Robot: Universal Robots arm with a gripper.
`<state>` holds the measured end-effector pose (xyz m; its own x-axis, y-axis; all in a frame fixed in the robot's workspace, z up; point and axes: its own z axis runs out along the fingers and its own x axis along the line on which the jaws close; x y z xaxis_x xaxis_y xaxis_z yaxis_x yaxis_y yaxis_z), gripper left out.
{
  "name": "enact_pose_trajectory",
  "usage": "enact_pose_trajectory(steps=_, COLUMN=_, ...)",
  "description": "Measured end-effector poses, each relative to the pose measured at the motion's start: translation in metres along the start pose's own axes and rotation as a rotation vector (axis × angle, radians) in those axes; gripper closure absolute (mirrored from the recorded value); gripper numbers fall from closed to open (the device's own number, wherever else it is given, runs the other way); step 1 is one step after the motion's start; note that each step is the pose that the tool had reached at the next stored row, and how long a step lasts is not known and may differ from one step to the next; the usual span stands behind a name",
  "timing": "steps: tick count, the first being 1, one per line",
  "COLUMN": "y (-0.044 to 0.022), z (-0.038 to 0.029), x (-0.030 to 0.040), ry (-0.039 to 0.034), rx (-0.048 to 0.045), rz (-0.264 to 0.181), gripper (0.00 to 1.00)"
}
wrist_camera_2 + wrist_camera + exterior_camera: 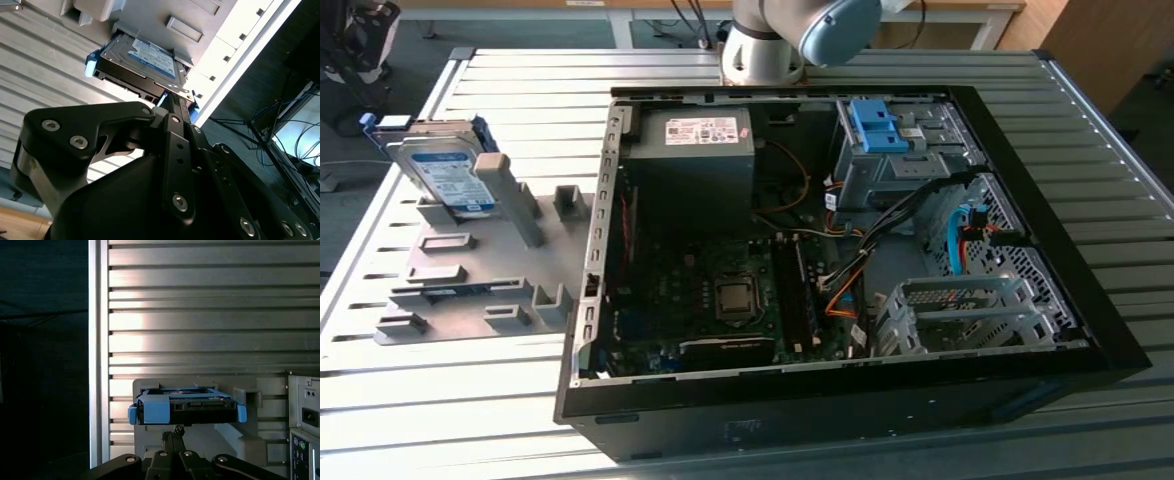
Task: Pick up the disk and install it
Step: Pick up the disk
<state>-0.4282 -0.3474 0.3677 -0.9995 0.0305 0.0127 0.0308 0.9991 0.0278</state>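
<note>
slatted metal table (1067, 120) — carries every item below in the exterior view.

computer case (854, 425) — black tower laid on its side with the panel off and the interior exposed. It fills the exterior view from the centre out to 3 o'clock. Inside, a grey box with a white sticker (700, 140) sits toward 11 o'clock and a bare blue bracket (874, 125) toward 1 o'clock.

arm (774, 40) — its lower segment stands at 12 o'clock, behind the case.

grey fixture (467, 290) — moulded holder with slots and posts, at 9 o'clock of the case and just beside its wall.

disk (447, 175) — silver drive framed in blue, label outward. It is propped at a tilt in the far end of the fixture, about 10 o'clock in the exterior view, and is not in the case. In both wrist views it lies ahead of the gripper, apart from it.

gripper (176, 431) — black linkage. Its fingers (175, 130) appear pressed together with nothing between them, though the tips are foreshortened and hard to read.

Step in hand, as judged: the approach for pickup, with nothing grasped and nothing installed.

Next move, as judged: the fingers need to spread enough to take the disk across its blue frame and line up squarely with its raised edge. The closing-in also has to clear the fixture post beside the disk.
</note>
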Motion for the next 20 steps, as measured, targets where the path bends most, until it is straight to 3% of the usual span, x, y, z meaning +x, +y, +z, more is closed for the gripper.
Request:
enact_pose_trajectory(steps=13, y=0.0, z=0.001, x=0.0, ry=0.0001, rx=0.0001, rz=-0.003, gripper=0.89)
enact_pose_trajectory(steps=17, y=0.0, z=0.0011, x=0.0, ry=0.0006, rx=0.0003, rz=-0.026, gripper=0.89)
enact_pose_trajectory(steps=20, y=0.0, z=0.0011, x=0.0, ry=0.0018, rx=0.0009, rz=-0.067, gripper=0.89)
